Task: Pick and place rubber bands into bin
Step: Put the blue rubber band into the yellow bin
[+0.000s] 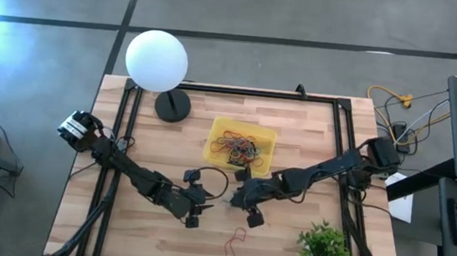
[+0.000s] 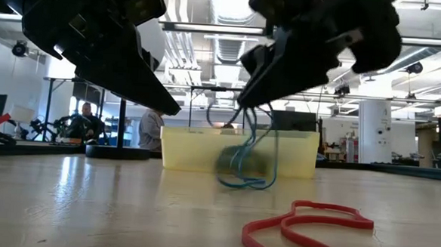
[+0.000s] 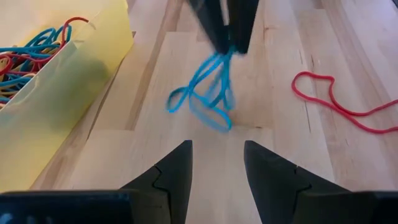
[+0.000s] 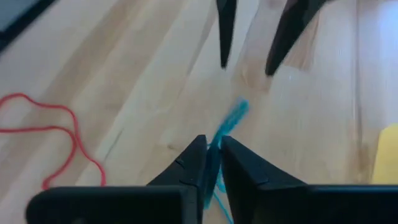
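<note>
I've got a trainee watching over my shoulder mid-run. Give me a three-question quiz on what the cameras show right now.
1. True or false: the right gripper is pinching a blue rubber band.
2. Multiple choice: where does the red rubber band lie? A) in the bin B) on the bare table, apart from the bin C) in the left gripper
3. Fill in: the left gripper hangs ____, holding nothing, facing the blue rubber band.

Key
1. True; the band dangles from its closed fingertips above the wood.
2. B; it lies on the table, on the near side of the yellow bin.
3. open
</note>
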